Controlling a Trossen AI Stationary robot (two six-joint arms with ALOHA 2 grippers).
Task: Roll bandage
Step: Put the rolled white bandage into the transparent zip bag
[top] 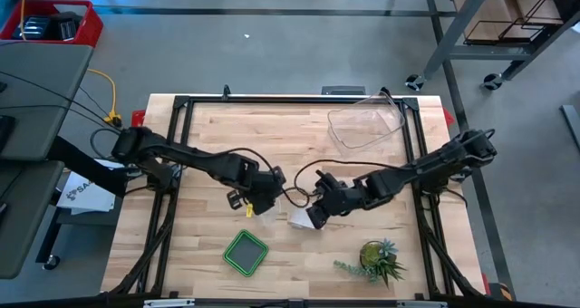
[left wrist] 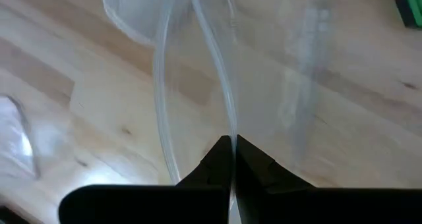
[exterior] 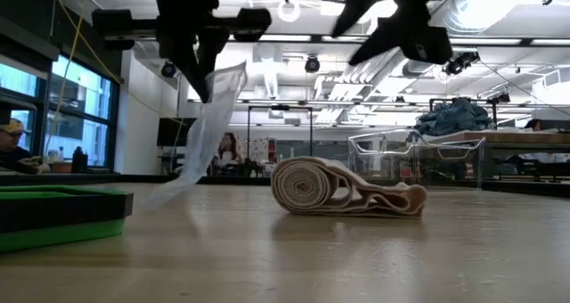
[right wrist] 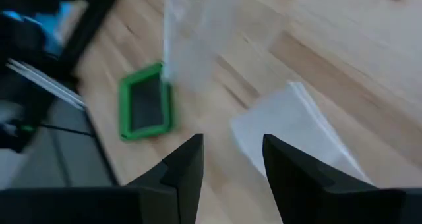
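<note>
Left gripper (left wrist: 232, 145) is pinching blurry clear plastic bag (exterior: 207, 125); right gripper (right wrist: 232, 159), jaws half-open, is hovering over partly-rolled white gauze bandage (exterior: 343, 190).

Grey floor (top: 299, 50), tall windows (exterior: 85, 102), ceiling lights (exterior: 289, 9)

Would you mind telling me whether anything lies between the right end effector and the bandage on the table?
Nothing visible does. The right end effector hangs open just above the bandage, with only air between them. The left end effector, shut on the clear plastic bag, holds it off to one side.
</note>
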